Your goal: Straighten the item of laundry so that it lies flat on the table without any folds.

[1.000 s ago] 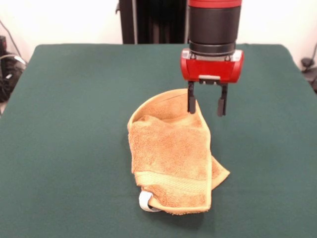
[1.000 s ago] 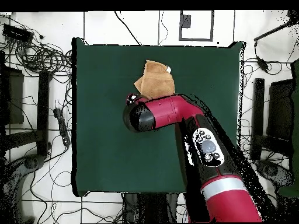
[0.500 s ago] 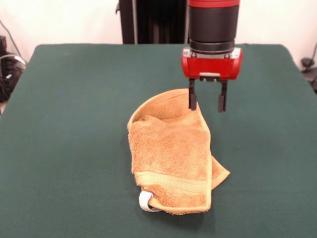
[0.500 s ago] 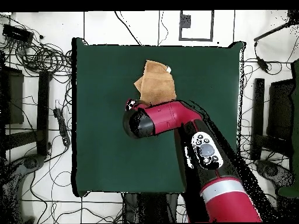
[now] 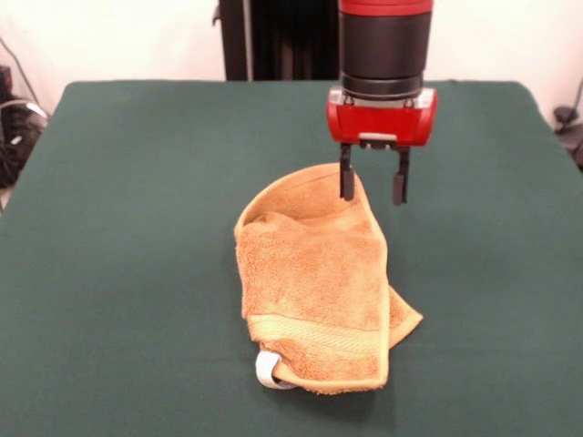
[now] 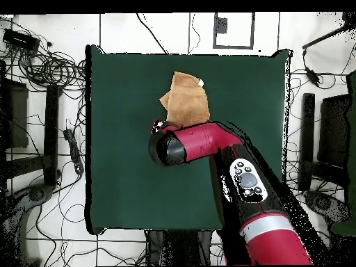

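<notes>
The item of laundry [image 5: 314, 287], an orange-tan terry towel, lies folded over itself on the dark green table [image 5: 127, 228], with a woven band near its front hem and a small white tag loop [image 5: 267, 371] at the front left. My gripper [image 5: 372, 187] hangs open just above the towel's far right edge, one finger over the raised fold, the other over bare cloth. Nothing is between the fingers. In the overhead view the towel [image 6: 186, 99] shows beyond the arm's head [image 6: 169, 147], which hides the gripper.
Cables and stands [image 6: 42, 62] crowd the floor around the table in the overhead view. The red arm [image 6: 243, 188] crosses the table's lower right part there. Green cloth stretches wide on every side of the towel.
The gripper has lowered a little and shifted slightly left over the towel's far edge, still open. The towel has not moved.
</notes>
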Controlling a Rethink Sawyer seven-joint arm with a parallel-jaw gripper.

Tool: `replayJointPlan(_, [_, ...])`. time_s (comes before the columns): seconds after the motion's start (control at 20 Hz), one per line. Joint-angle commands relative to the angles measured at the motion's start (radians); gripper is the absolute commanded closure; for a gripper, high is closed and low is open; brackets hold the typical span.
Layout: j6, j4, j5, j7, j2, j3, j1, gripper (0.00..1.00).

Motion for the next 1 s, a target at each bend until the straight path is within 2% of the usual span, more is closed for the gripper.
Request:
replayJointPlan(0.05, [-0.050,0.083,-0.006,0.006,0.069,0.026,-0.013,0.00])
replayJointPlan(0.5, [-0.040,0.095,-0.016,-0.006,0.057,0.030,-0.023,0.00])
replayJointPlan(1.0, [-0.033,0.057,-0.041,0.005,0.057,-0.003,0.040,0.00])
